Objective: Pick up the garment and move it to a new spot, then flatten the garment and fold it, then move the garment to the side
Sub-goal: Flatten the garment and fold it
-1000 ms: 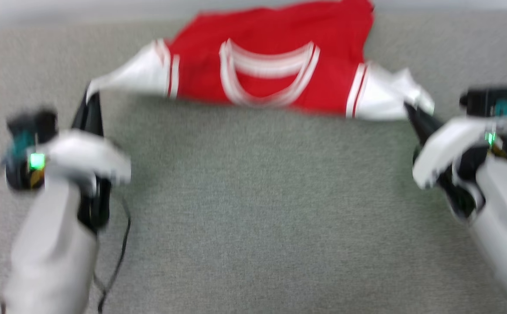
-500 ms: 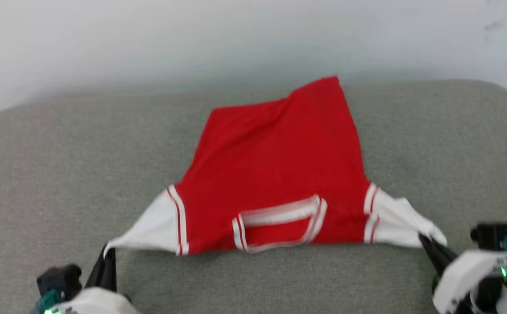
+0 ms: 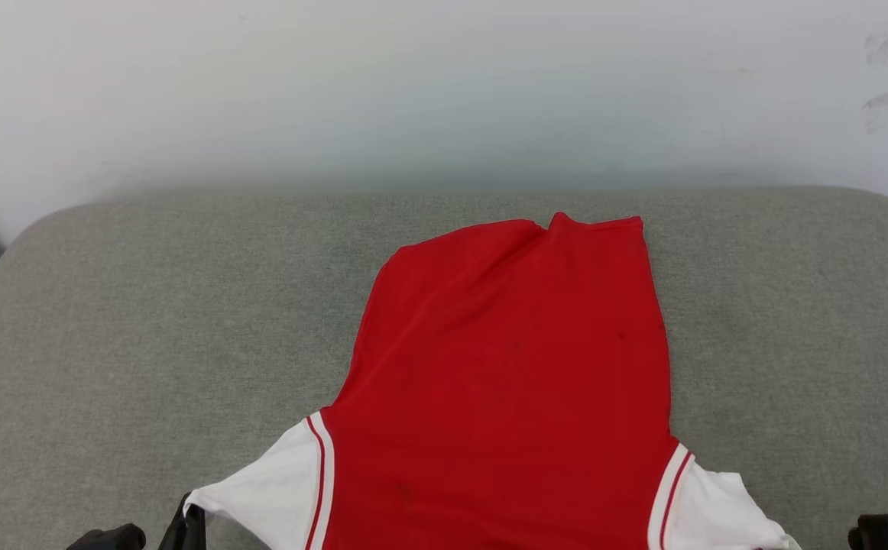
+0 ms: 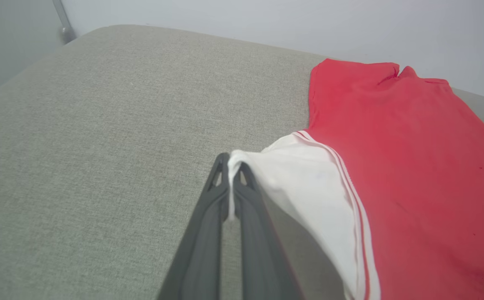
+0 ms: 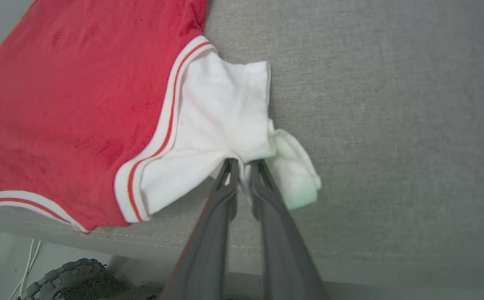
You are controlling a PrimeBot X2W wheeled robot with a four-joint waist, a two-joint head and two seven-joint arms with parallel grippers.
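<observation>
The garment (image 3: 505,367) lies on the grey table with its plain red side up, so the letters and number are hidden. Its hem points to the far wall and its white sleeves are stretched out to both sides near me. My left gripper (image 4: 231,164) is shut on the tip of the left white sleeve (image 4: 304,175), and its dark fingers (image 3: 190,523) show at the bottom of the head view. My right gripper (image 5: 244,164) is shut on the bunched edge of the right white sleeve (image 5: 221,112), close to the table's near edge.
The grey padded table (image 3: 146,321) runs wide on both sides of the garment, with a white wall (image 3: 413,92) behind it. The right wrist view shows the table's near edge (image 5: 308,266), with a tyre (image 5: 67,271) and white cables on the floor below. A metal pole (image 4: 63,21) stands at the far left corner.
The head camera has tilted up, so the arms have dropped to the bottom edge. The garment, held by both sleeves, has been drawn toward me and now lies longer and flatter.
</observation>
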